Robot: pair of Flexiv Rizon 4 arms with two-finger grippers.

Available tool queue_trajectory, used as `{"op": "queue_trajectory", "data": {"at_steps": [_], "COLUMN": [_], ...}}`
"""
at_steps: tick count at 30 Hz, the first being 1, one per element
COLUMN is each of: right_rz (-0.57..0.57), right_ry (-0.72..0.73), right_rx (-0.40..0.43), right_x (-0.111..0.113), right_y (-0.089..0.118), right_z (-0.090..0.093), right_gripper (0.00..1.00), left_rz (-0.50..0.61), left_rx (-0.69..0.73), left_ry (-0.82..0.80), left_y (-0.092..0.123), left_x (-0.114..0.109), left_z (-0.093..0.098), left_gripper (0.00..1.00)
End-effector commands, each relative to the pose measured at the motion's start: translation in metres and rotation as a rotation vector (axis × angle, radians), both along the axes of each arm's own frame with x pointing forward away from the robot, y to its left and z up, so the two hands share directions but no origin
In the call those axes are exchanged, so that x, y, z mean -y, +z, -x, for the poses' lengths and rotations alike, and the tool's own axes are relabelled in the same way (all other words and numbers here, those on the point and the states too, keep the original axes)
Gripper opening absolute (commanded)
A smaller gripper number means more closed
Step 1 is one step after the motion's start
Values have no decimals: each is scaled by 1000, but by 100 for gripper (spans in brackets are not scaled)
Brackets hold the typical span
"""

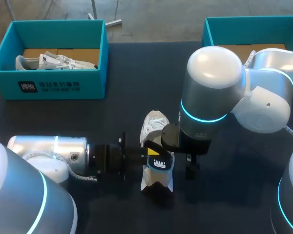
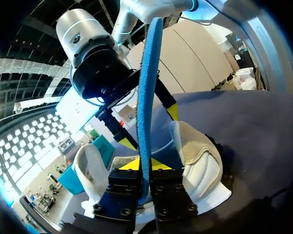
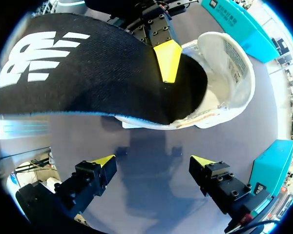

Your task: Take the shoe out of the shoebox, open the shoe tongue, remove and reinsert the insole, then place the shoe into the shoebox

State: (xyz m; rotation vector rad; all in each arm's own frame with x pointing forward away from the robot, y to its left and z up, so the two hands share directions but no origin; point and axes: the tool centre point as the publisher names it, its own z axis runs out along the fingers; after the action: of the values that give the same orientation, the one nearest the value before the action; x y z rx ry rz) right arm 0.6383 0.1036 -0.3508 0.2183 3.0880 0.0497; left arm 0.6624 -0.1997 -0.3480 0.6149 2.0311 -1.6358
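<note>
My left gripper is clamped on the insole, one finger on each face. The insole stands edge-on btwn the fingers, black top w/ blue rim, and its far end reaches to the mouth of the shoe. The shoe is white and sits on the table just under and ahead of the left gripper. My right gripper has its fingers spread wide w/ nothing btwn them. It hangs over bare table just beside the shoe, w/ the insole ahead of it. Farther out, a teal shoebox sits well beyond the left gripper w/ a second shoe inside. Another teal box is beyond my right arm.
</note>
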Motion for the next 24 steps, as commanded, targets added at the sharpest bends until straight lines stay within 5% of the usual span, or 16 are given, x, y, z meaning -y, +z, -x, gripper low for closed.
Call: {"op": "queue_trajectory", "data": {"at_steps": [1,24], "right_rz": [-1,-1], "right_ry": [-1,-1], "right_rx": [1,1], "right_x": [-1,-1], "right_y": [-2,-2], "right_z": [0,0], "right_gripper": [100,100], "left_rz": [-1,-9], "left_rx": [-3,50], "left_ry": [-12,-91], "left_y": [2,29], "left_x": [-4,8], "left_z": [1,25], "left_gripper": [24,27]}}
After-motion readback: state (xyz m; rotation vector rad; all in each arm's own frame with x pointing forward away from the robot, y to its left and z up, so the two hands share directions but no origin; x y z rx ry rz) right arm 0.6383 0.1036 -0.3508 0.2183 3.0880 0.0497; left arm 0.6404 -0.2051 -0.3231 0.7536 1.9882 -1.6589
